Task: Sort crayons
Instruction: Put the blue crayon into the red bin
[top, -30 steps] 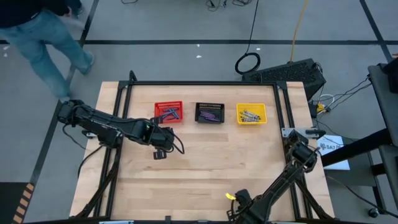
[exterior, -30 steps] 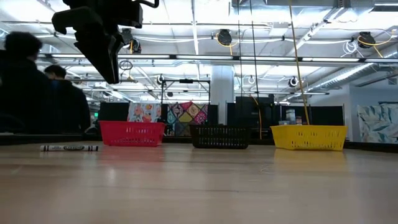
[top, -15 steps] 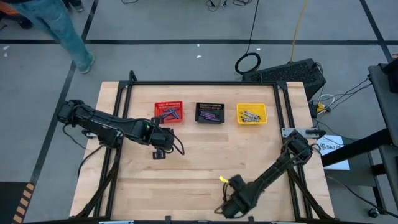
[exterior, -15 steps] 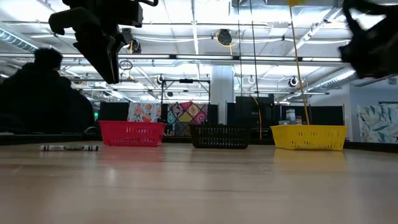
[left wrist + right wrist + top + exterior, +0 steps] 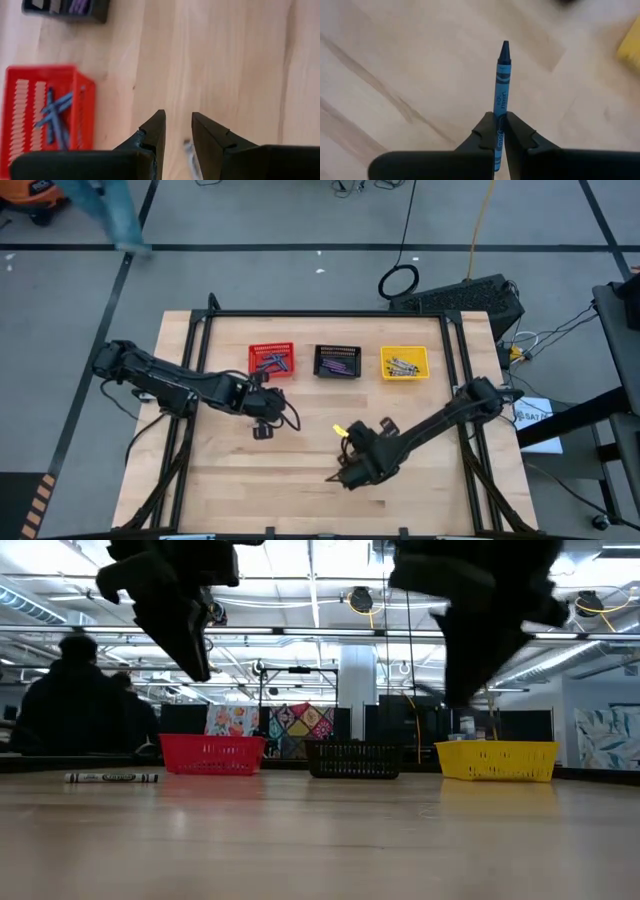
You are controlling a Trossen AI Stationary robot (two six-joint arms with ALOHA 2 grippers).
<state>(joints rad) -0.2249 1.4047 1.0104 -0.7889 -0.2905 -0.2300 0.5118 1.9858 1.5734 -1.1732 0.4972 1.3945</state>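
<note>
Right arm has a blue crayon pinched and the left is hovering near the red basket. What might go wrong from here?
The right gripper grips the blue crayon near its middle, so it may pivot or slip. The red basket holding the blues sits beside the left gripper, so the arms may collide. A grey crayon below the left gripper may get knocked.

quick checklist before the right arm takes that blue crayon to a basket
1. Grip: right hand is shut on the blue crayon, which sticks out straight ahead of the fingers: ok.
2. Target: red basket already holds blue crayons, so it matches: ok.
3. Path: left hand hangs in front of the red basket, on the way there: not ok.
4. Left hand load: fingers apart, nothing between them: ok.
5. Other baskets: black basket holds purple sticks, yellow basket grey ones; neither suits blue: ok.
6. Stray crayon lying on the table, colour: grey.
</note>
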